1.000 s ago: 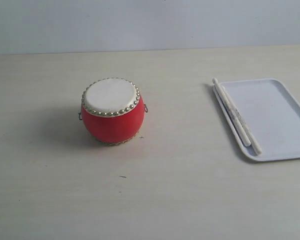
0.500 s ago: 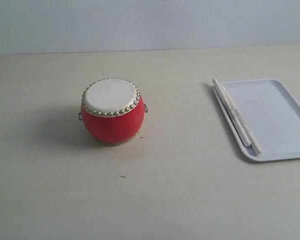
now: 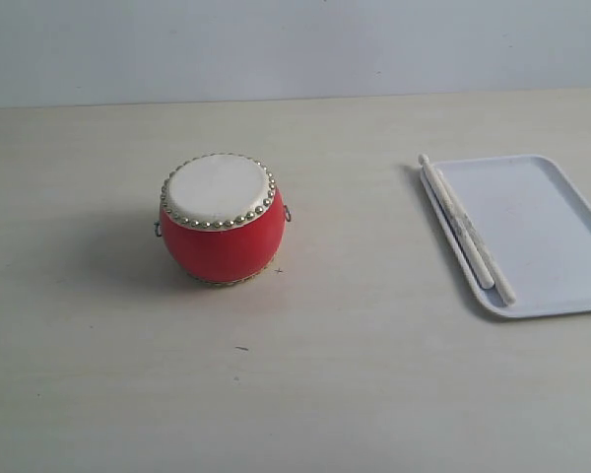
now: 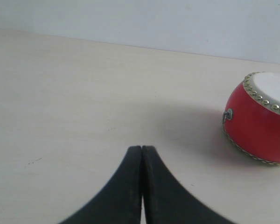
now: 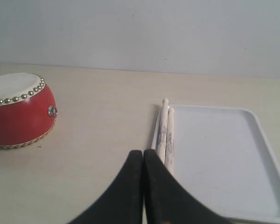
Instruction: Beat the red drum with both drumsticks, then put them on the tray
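- From the left wrist camera: black left gripper [image 4: 141, 150] with two curved fingers pressed together tip to tip, nothing clamped between them, poised over the table surface and well apart from the drum.
- Left of centre in the exterior view: small squat barrel-shaped red drum [image 3: 222, 222] with a glossy body, a cream-white skin ringed with gold studs and small metal side rings. Standing upright on the pale beige wood-grain table [image 3: 355, 374], skin facing up, nothing touching it.
- Right of centre in the exterior view, well apart from the drum: two thin pale cream wooden drumsticks [image 3: 465, 232], lying side by side and touching along their length. Running from upper left to lower right along the left edge of the tray, with one rounded tip poking just past the tray's upper left corner.
- Far right of the exterior view: flat white rectangular plastic tray [image 3: 547, 232] with rounded corners and a low raised rim, lying flat on the table, clipped slightly by the frame's right edge.
- From the right wrist camera: black right gripper [image 5: 143, 153] with fingers closed against each other, gripping nothing, in front of the near ends of the drumsticks and partly hiding them. Not touching them.
- Across the top of the exterior view: plain pale grey wall [image 3: 276, 49] behind the table's far edge.
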`<control>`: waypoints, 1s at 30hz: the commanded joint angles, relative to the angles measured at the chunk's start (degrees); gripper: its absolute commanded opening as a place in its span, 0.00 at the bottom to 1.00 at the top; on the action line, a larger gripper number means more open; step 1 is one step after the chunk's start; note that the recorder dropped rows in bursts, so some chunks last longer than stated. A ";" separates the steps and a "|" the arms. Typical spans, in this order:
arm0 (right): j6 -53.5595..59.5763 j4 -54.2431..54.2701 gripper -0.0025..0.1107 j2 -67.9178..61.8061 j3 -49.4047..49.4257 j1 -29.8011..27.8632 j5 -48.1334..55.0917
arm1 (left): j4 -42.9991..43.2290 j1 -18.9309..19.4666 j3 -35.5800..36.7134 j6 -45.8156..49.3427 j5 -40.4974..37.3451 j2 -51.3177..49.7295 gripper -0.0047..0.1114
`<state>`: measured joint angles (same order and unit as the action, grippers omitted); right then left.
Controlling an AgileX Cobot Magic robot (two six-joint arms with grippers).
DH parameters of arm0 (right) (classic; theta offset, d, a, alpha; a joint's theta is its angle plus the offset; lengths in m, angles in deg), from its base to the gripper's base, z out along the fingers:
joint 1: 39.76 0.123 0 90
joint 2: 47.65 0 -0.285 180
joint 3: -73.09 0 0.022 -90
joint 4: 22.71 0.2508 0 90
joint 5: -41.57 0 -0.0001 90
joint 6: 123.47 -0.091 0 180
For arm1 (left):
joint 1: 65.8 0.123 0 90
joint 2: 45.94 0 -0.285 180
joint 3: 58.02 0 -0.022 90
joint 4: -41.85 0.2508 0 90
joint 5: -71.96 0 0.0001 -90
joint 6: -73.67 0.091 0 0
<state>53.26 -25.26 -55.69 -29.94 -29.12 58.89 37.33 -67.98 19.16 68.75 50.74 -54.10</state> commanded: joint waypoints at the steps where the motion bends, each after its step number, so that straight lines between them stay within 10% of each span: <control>1: 0.44 -0.38 0.02 0.25 0.25 0.00 0.10 | -0.05 0.04 0.04 0.24 -0.02 0.37 0.04; 30: 0.25 -0.37 0.02 0.25 0.25 -9.67 0.10 | -0.05 0.04 0.04 0.24 -0.02 0.37 0.04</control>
<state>53.26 -25.26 -55.69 -29.94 -38.46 58.97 37.33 -67.98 19.16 68.84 50.74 -54.10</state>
